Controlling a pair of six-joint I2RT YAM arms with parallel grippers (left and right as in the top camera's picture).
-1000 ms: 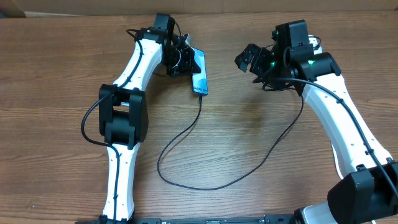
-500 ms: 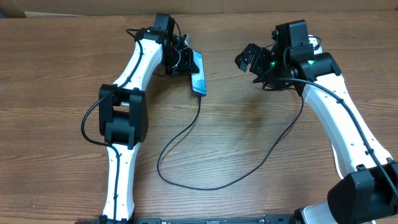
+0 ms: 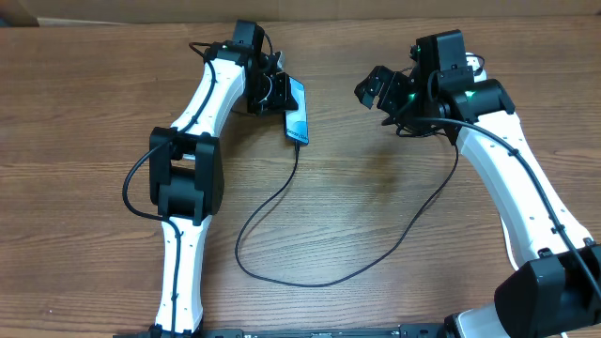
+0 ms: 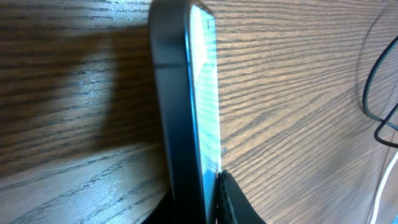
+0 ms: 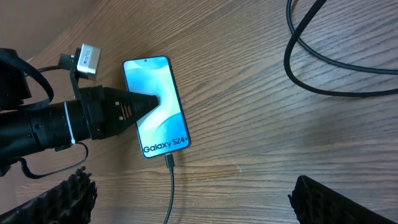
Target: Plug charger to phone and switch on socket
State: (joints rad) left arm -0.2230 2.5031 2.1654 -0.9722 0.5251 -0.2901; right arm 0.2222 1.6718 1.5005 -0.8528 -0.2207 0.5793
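Observation:
The phone (image 3: 297, 111) with its light blue screen (image 5: 155, 106) is held tilted above the wood table, its "Galaxy S24+" text at the near short edge. My left gripper (image 3: 282, 97) is shut on the phone from the left, one black finger (image 5: 138, 102) lying on the screen. Up close the phone (image 4: 186, 93) shows edge-on between the two jaws. The charger connector (image 5: 169, 160) sits in the phone's bottom port, and its thin black cable (image 3: 282, 202) loops across the table toward my right arm. My right gripper (image 3: 376, 92) hovers open to the phone's right, holding nothing. The socket is out of view.
Black cable loops (image 5: 323, 62) lie on the table at the upper right of the right wrist view. A black cable (image 4: 373, 81) and a bit of white cord (image 4: 380, 200) show at the right edge of the left wrist view. Cardboard edge (image 3: 19, 11) runs along the back.
The phone has shifted slightly to the left in my left gripper, and the cable loop below it moved left with it. The right arm has not moved.

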